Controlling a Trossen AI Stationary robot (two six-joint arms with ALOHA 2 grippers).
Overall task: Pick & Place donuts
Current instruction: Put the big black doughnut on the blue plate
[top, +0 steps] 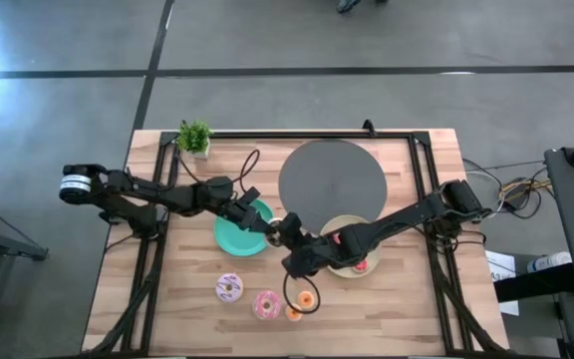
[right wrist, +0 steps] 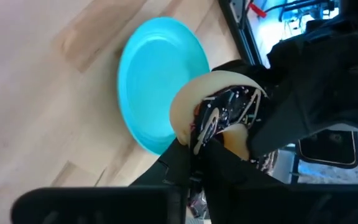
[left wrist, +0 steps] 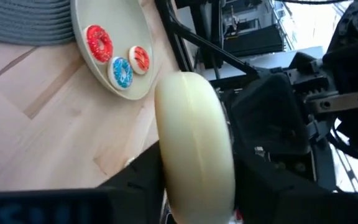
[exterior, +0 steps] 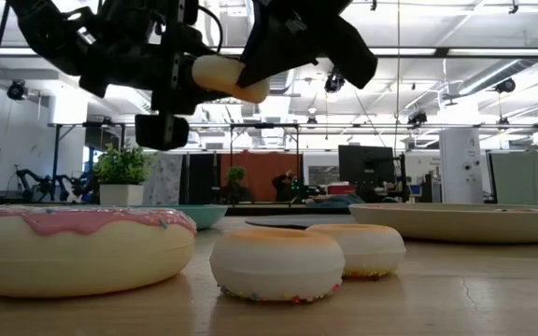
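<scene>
From the high view, the left gripper (top: 263, 221) and right gripper (top: 289, 239) met at the table's middle. They were just beside the flat teal round plate (top: 229, 237). The small cream-sided toy donut (top: 277, 226) between them was mostly covered. Both arms stretched inward and low. The right arm crossed the pale-yellow round plate (top: 345, 223), hiding much of it. A lilac-white sprinkled donut (top: 228, 287), a pink-iced donut (top: 266, 304) and two tiny orange donuts (top: 305, 299) lay on the wood near the front edge.

In the low view, the arms were cut off at the top. The cream-sided toy donut (exterior: 227, 77) hung in the air between dark gripper parts, well above the table. Which part belonged to which arm was hard to make out there.

The left wrist view showed that donut (left wrist: 194, 143) edge-on and filling the middle, its icing unseen. Dark shapes flanked it closely. Whether the left claw was pinching it, I could not tell. Beyond it, three tiny donuts sat on the pale-yellow round plate (left wrist: 120, 22).

In the right wrist view, the right gripper (right wrist: 194, 140) was nearly shut at the donut's ring (right wrist: 219, 115), whose brown drizzled top showed. The left gripper's dark bulk hid the donut's far side.
</scene>
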